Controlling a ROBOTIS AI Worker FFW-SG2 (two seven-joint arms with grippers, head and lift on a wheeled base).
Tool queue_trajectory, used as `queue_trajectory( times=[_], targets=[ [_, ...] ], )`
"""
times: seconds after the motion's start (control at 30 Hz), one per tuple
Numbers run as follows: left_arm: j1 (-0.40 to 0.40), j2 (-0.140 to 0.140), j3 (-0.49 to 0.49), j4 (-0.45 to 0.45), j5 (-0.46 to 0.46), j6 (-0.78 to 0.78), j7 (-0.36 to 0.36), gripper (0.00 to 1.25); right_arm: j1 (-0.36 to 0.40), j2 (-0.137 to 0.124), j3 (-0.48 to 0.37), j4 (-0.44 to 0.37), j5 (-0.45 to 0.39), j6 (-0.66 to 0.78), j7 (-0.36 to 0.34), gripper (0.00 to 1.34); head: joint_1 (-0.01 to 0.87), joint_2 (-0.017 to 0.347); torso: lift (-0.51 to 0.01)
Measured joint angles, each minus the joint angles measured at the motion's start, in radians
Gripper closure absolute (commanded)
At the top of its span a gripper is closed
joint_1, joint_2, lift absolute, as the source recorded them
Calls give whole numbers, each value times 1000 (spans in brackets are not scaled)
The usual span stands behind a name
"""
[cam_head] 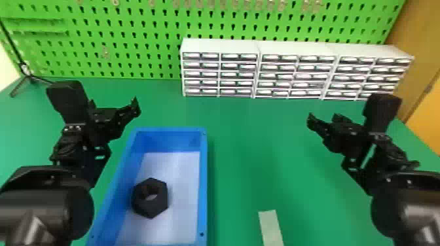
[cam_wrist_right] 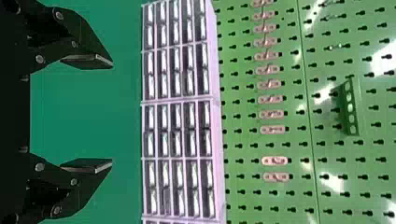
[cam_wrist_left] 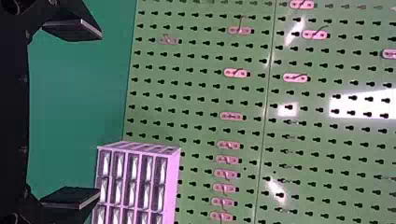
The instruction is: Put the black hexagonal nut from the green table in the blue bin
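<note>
Glossy, rounded arms (cam_head: 77,212) nearest. Left gripper (cam_head: 114,104), right gripper (cam_head: 323,118): flat fingers spread apart. Matte six-sided nut (cam_head: 160,202) in smooth, rectangular blue bin (cam_head: 203,183).

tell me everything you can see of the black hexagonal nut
The nut is chunky and matte black, perhaps plastic, with six flat sides and a round central hole through which something pale shows. It lies flat, hole facing up, inside the blue bin, resting on the pale floor near the left wall. Whether it touches that wall I cannot tell. Nothing grips it.
</note>
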Motion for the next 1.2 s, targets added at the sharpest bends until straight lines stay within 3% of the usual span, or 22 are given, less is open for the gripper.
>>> queue_trajectory(
  times=[0.67,1.2],
  targets=[
    [1,0,4,-1,10,-1,0,107,61,46,-131,4,-7,-121,0,510,692,8,-97],
    [3,0,-2,-1,11,-1,0,107,63,58,-160,28,-64,-142,0,510,692,8,-97]
  ],
)
